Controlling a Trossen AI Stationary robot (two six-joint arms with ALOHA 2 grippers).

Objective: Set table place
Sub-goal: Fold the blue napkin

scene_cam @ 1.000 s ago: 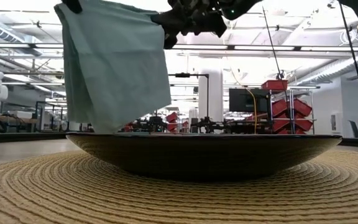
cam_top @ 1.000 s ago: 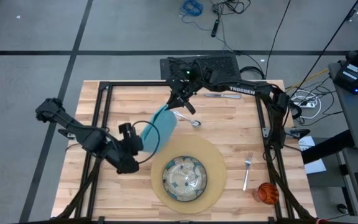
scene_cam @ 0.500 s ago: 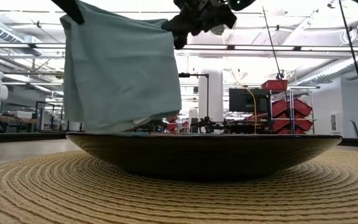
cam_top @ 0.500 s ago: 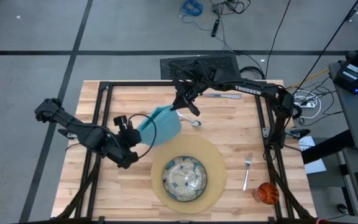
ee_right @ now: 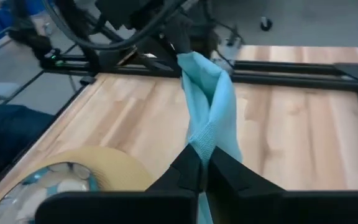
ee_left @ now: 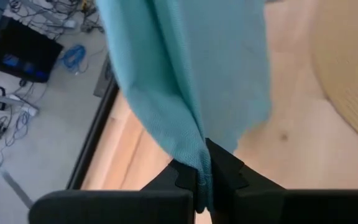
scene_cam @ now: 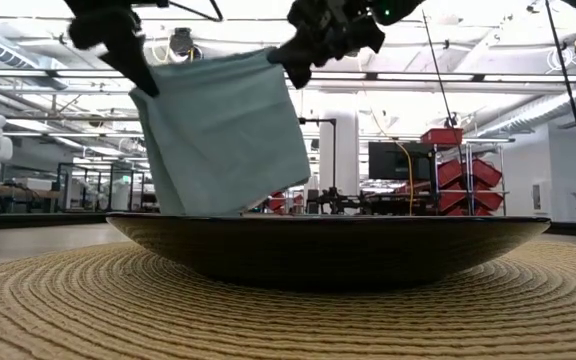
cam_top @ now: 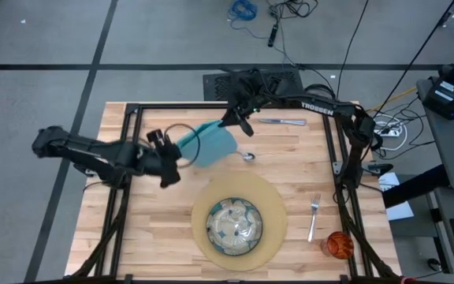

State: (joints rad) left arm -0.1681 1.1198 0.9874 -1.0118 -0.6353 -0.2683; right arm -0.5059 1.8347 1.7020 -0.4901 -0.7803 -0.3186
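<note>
Seen from above, both arms hold the teal napkin (cam_top: 210,144) stretched in the air over the wooden counter (cam_top: 290,170), upper centre of the frame. The left gripper (cam_top: 181,155) has its jaws closed on one corner. The right gripper (cam_top: 228,122) has its jaws closed on the opposite corner. Over the last second the cloth has travelled up the frame, off the edge of the round placemat (cam_top: 278,217) and away from the plate (cam_top: 233,225), and it has been pulled flatter between the two grips. It seems the arms are spreading it before laying it beside the setting. Its long axis runs from lower left to upper right, between the two held corners; the free edge hangs downward in the low view.
</note>
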